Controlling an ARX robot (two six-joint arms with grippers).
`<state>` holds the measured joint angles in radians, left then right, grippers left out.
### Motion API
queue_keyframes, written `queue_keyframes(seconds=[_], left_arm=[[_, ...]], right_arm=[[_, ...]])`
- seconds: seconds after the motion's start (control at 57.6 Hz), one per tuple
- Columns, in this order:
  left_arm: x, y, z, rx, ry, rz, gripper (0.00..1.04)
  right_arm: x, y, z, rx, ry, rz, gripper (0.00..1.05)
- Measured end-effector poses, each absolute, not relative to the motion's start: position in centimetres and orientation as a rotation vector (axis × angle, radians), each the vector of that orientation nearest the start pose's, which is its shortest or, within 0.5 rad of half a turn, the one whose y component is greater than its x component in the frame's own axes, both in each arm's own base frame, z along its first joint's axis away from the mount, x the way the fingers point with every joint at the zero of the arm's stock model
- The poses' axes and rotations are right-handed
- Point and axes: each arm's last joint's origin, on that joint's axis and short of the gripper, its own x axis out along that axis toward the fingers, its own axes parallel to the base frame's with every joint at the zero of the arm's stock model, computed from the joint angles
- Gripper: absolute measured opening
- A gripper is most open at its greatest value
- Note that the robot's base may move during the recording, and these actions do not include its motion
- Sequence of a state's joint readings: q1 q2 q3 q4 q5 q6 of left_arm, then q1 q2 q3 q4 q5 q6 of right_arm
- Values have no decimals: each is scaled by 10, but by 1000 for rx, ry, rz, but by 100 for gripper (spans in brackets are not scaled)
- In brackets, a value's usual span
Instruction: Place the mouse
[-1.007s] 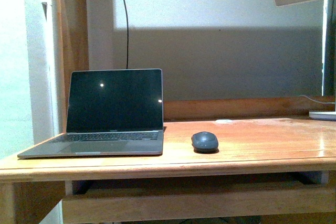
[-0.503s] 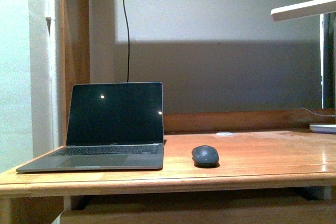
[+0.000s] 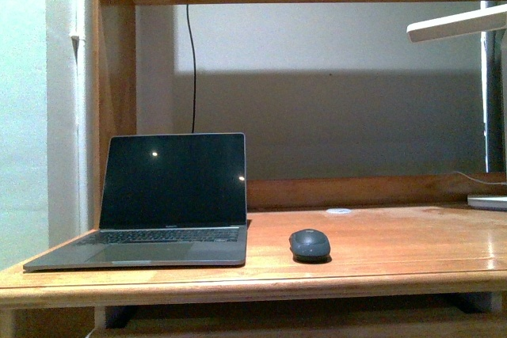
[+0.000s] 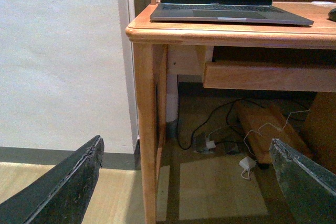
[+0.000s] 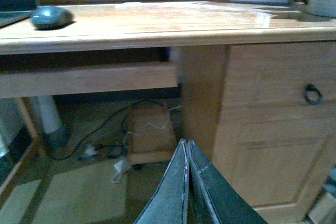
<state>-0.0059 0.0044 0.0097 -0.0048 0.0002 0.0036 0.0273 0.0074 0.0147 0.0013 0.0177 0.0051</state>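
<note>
The mouse (image 3: 310, 244) sits on the surface (image 3: 412, 247) near its front edge, just beside the right side of the open laptop (image 3: 162, 205), with nothing holding it. Both arms hang below the surface's level: the left gripper (image 4: 184, 182) has its fingers wide apart, the right gripper (image 5: 186, 182) has its fingers pressed together and empty. To pick the mouse up well, the right arm would likely need to rise above the front edge, spread its fingers, and come down over the domed top, gripping across the narrow sides. No writing is readable; the laptop's label under its screen is too small.
</note>
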Motion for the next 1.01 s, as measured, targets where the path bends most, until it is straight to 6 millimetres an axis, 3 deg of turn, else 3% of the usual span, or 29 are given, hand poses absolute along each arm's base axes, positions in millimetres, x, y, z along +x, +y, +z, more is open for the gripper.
queue_keyframes(seconds=[0.33,0.729,0.851,1.007], left_arm=[[97,-1,166,4,-1,-6,97],[97,-1,166,4,0,-6,97],[97,-1,166,4,0,-6,97],[97,-1,166,4,-1,-6,97]], right_arm=[[97,0,168,5,-9,2,3],[97,0,168,3,-9,2,71],[97,0,168,4,-9,2,97],[97,0,168,3,-9,2,97]])
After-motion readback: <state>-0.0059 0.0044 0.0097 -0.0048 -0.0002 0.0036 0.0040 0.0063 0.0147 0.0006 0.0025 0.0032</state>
